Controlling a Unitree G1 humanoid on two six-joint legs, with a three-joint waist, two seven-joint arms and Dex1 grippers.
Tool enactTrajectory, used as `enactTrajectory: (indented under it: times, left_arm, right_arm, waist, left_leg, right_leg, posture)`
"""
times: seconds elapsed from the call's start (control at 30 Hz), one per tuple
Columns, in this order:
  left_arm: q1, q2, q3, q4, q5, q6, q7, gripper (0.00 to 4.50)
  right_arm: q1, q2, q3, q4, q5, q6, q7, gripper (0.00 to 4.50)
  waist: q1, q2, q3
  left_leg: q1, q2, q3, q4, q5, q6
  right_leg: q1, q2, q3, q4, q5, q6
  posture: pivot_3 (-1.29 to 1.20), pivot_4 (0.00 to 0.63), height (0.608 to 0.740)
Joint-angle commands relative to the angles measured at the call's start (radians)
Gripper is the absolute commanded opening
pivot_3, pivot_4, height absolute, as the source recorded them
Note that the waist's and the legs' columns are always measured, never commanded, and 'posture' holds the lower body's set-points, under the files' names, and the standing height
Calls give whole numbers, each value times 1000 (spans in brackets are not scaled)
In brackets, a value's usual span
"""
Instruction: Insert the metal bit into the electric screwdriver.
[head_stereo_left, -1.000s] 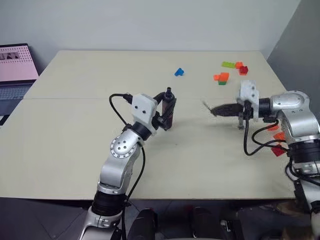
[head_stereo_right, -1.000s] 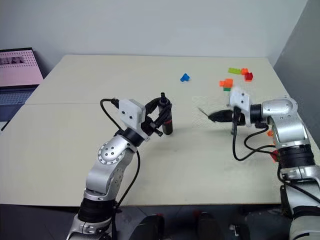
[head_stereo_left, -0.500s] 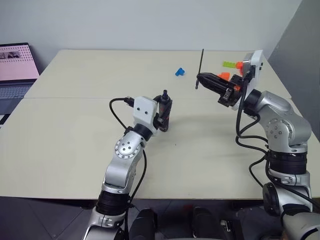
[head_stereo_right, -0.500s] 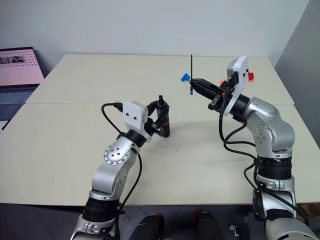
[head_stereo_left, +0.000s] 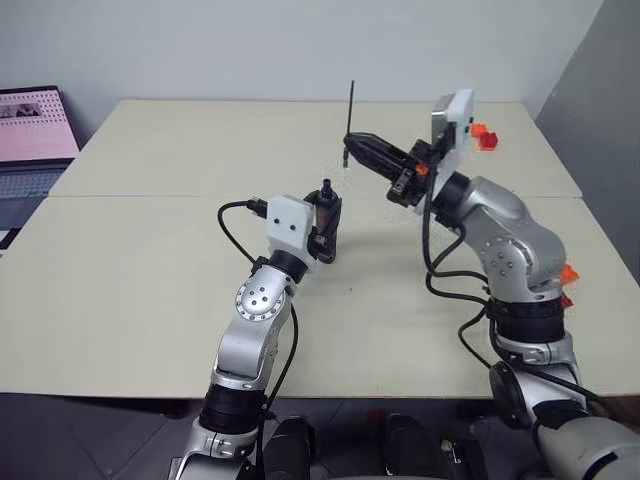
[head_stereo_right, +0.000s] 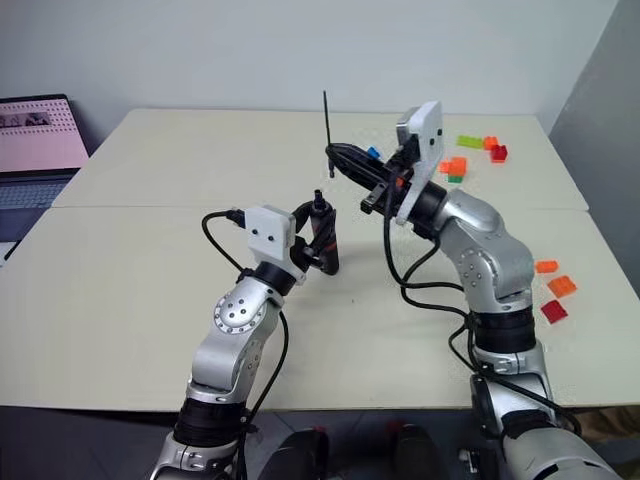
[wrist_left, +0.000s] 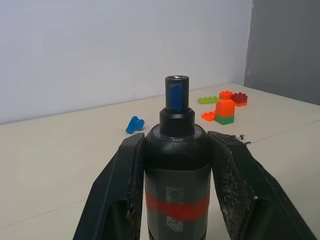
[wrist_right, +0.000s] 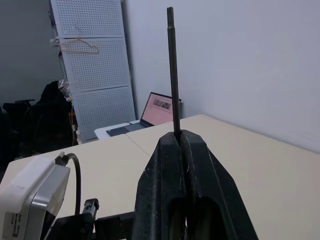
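Note:
My left gripper (head_stereo_left: 327, 222) is shut on the electric screwdriver (head_stereo_left: 328, 212), a dark body with a red band. It stands upright above the table's middle with its blue tip (wrist_left: 176, 93) pointing up. My right gripper (head_stereo_left: 352, 143) is shut on the metal bit (head_stereo_left: 350, 108), a thin dark rod held nearly upright. The bit's lower end hangs just above and slightly right of the screwdriver's tip, apart from it. In the right wrist view the bit (wrist_right: 173, 70) rises straight out of the closed fingers (wrist_right: 170, 165).
Coloured toy bricks lie at the table's far right: orange and green (head_stereo_right: 455, 166), red (head_stereo_right: 497, 152), and a blue one (wrist_left: 134, 124) nearer the middle. More bricks (head_stereo_right: 552, 285) lie at the right edge. A laptop (head_stereo_left: 30, 130) sits off the left side.
My right arm has swung left and up from the table's right side, bringing the bit close over the screwdriver and turning it upright. The left gripper has stayed nearly still.

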Motion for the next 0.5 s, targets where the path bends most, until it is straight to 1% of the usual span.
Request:
enactTrajectory:
  times: [0.03,0.5]
  left_arm:
    - [10,2,4,-36,15,-2,13,1590]
    - [19,4,2,-51,16,11,18,1590]
  right_arm:
    - [-25,19,32,-2,-29,-41,-19,0]
    - [-32,34,61,75,-57,-78,-5,0]
  waist:
    - [0,0,0]
    - [-1,0,0]
  left_leg:
    - [0,0,0,0,0,0]
    - [0,0,0,0,0,0]
  right_leg:
    - [0,0,0,0,0,0]
    - [0,0,0,0,0,0]
  posture:
    - [0,150,740]
    - [0,150,740]
